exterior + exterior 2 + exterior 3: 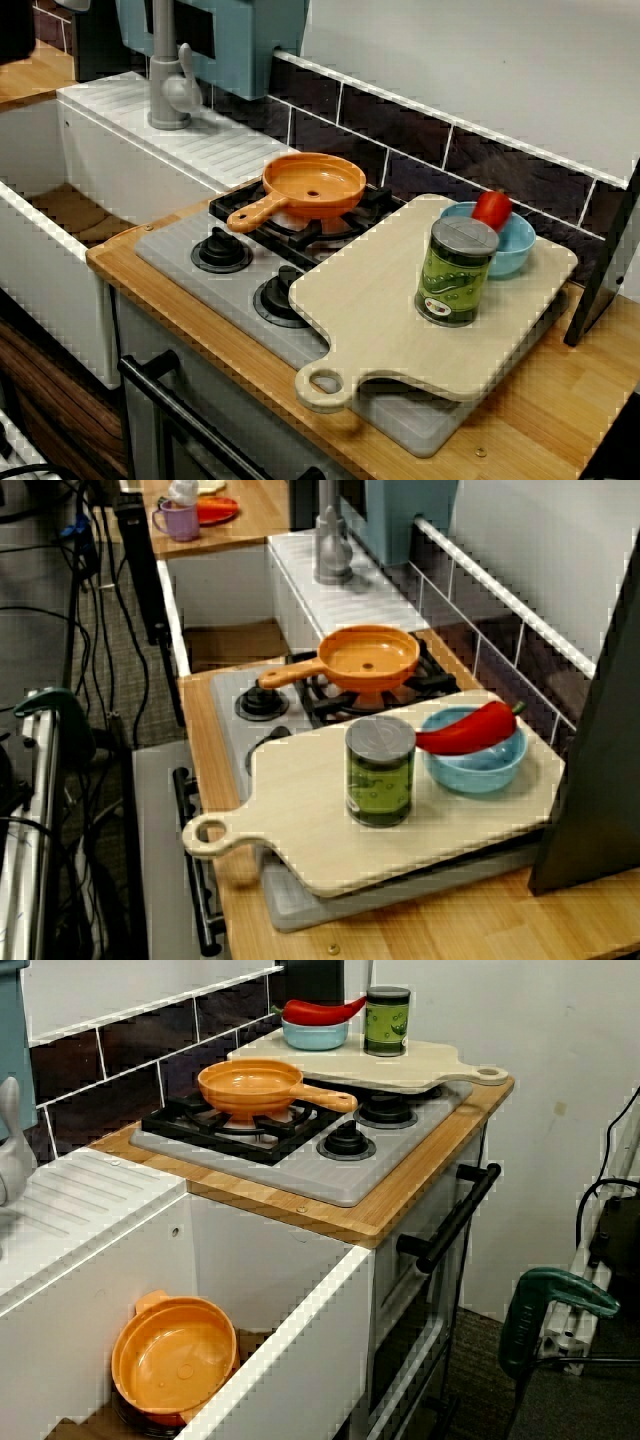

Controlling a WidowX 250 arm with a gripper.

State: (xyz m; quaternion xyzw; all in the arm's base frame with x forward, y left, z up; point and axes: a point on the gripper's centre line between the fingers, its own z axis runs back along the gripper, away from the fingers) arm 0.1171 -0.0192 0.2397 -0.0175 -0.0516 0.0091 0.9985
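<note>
Cutting board (380, 320): flat across stove (170, 250) right side, so level, handle overhanging front. On it: green tin can (456, 272) upright mid-board; blue bowl (518, 252) just behind, red chili (491, 208) propped on rim. Orange pan (313, 183) on rear grate. Claw: out of view, state unknown.

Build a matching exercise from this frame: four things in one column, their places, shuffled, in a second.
Things
1. orange plastic frying pan
2. green cylindrical tin can with a grey lid
3. red chili pepper
4. orange round pot

Places
A. lying across the light blue bowl
B. down inside the white sink
C. standing upright on the pale wooden cutting board
D. on the black burner grate

Pairs: 1-D, 2-C, 3-A, 4-B
</note>
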